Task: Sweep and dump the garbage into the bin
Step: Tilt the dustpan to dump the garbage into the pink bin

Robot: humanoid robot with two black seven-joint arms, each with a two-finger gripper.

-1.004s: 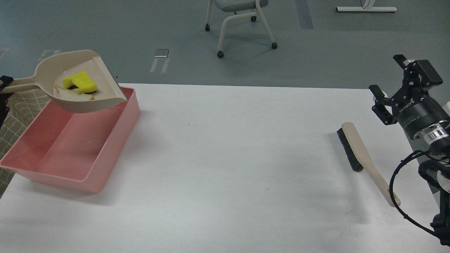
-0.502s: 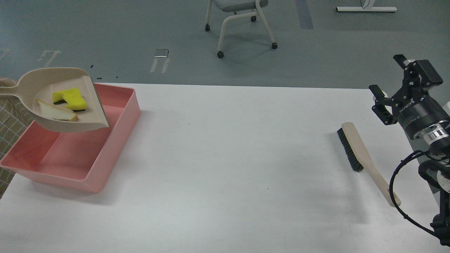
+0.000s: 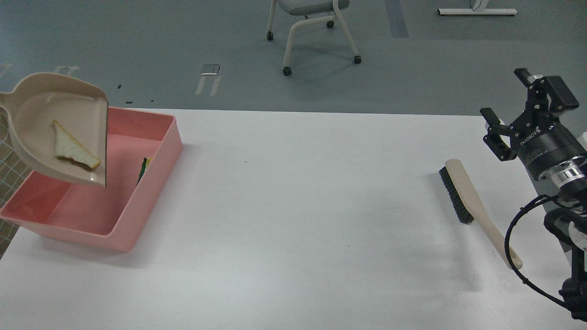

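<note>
The beige dustpan [image 3: 59, 128] hangs steeply tilted over the pink bin [image 3: 151, 160] at the table's left, lip down. The pale crust strip [image 3: 73, 149] still lies in the pan near its lower lip. The yellow sponge piece [image 3: 143, 168] stands on edge inside the bin against its right wall. The pan's handle runs off the left edge, and my left gripper is out of view. My right gripper [image 3: 516, 103] is open and empty at the far right, above and behind the beige brush [image 3: 472, 201].
The brush with black bristles lies on the white table [image 3: 293, 220] at the right. A cable loops by my right arm [image 3: 550, 156]. A wheeled chair [image 3: 312, 32] stands on the floor beyond the table. A checked cloth shows at the left edge.
The dustpan tipped from nearly level to steeply tilted and shifted left. The yellow sponge slid out into the bin; the crust strip slid toward the lip. The right arm barely moved.
</note>
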